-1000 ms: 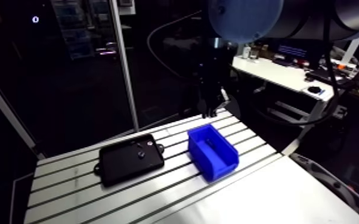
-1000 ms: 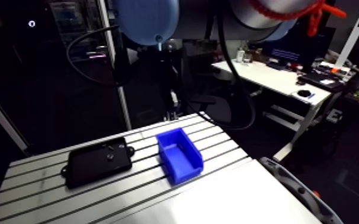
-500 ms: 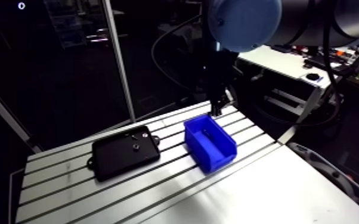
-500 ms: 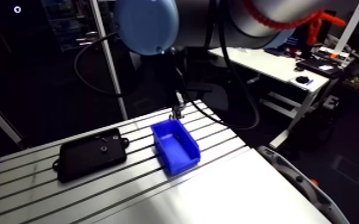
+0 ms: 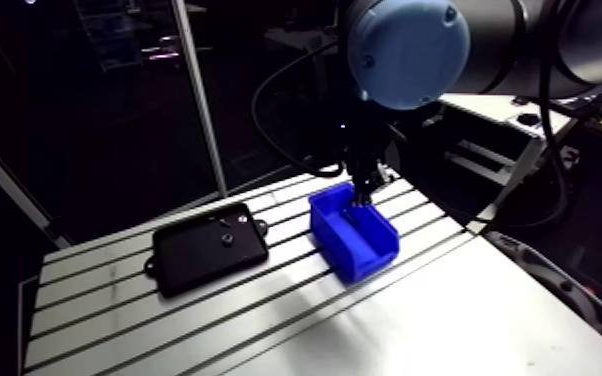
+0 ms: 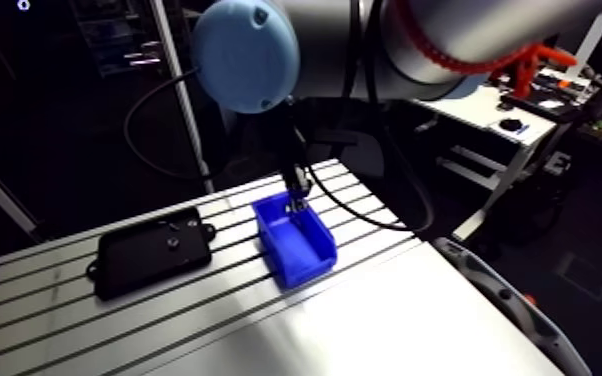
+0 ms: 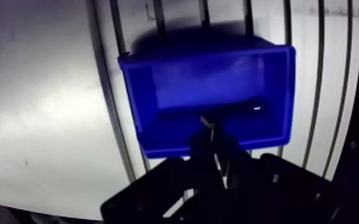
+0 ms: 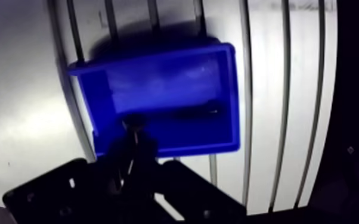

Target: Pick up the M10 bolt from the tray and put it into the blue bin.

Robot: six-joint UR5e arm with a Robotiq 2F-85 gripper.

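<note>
The blue bin (image 5: 367,251) stands on the slotted table to the right of the black tray (image 5: 197,262). My gripper (image 5: 362,193) hangs over the bin's far end, its tips about at rim height. In the wrist view the fingers are close together above the bin's (image 7: 158,128) near wall, with a small bolt (image 8: 135,124) pinched at their tips. A dark slim piece (image 7: 241,109) lies on the bin floor ahead of the gripper. Three small parts (image 5: 227,238) sit on the tray; what they are cannot be told.
The bin and tray stand side by side near the middle of the slotted aluminium table (image 5: 115,320). A smooth white surface (image 5: 445,330) adjoins the table's near right side. A pale upright post (image 5: 200,110) rises behind the table.
The gripper has come down from well above the table to the bin's far end. The arm views have shifted with the arm; tray and bin have stayed put.
</note>
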